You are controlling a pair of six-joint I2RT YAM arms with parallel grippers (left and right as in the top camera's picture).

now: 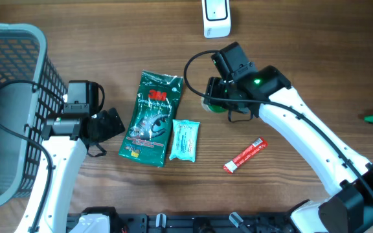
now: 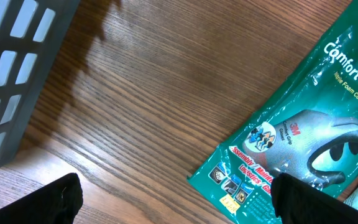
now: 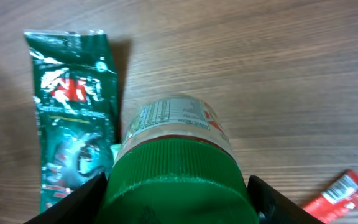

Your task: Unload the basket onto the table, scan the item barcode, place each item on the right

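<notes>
Your right hand (image 3: pixel 176 202) has its fingers (image 3: pixel 82 199) pressed against both sides of the green lid of the jar (image 3: pixel 174 127), so it looks clamped on it. The jar is mid-table, just near of the white scanner (image 1: pixel 217 19) at the far edge. Your left hand (image 2: pixel 179 194) is spread wide over bare table (image 1: pixel 303 45) with nothing between its fingers. It sits between the basket (image 1: pixel 18 29) and the glove pack (image 1: pixel 153 116).

By my reading you are at the presenting step: the item is picked, but its barcode does not yet face the scanner. The label side you can see carries a fine printed table, probably nutrition facts, too small to read. No barcode shows there. Your next move calls for turning the jar about its long axis until the bars appear. Then tip that face toward the scanner's window while keeping a firm hold on the lid, since a round lid may slip as you rotate.

On the glove pack you can read "3M" in red, "Comfort Grip" in white, a smaller line about foam-coated gloves, and "Assembly" low on the front. The red sachet (image 1: pixel 245 156), right of the pack, has white print you cannot make out.
</notes>
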